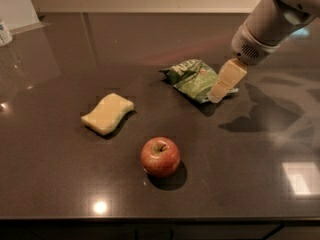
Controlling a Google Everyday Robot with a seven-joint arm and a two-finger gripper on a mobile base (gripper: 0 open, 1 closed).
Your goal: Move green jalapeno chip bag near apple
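Lying crumpled toward the back right of a dark, glossy countertop (pixel 60 179), the green jalapeno chip bag (pixel 192 79) shows creased green foil, white lettering along its upper edge and a small red-orange mark near its top right. The bag rests flat and skewed, its long side running from upper left to lower right. What it holds cannot be seen, and whether it is sealed cannot be told. The robot's cream-coloured gripper (pixel 216 97) points down and to the left from a white arm (pixel 272 21) entering at the upper right. Its tip is over the bag's right-hand edge, at or above the foil; contact cannot be confirmed, and whether the claw is open or closed, or has hold of anything, cannot be told from this angle. The apple (pixel 160 157), red with yellowish patches and a short brown stem, stands upright near the front edge, well apart from the bag and to its lower left. A pale yellow wavy sponge (pixel 107 113) lies left of both. A white bottle (pixel 4 31) with a blue label is cut off at the left border, contents unseen.
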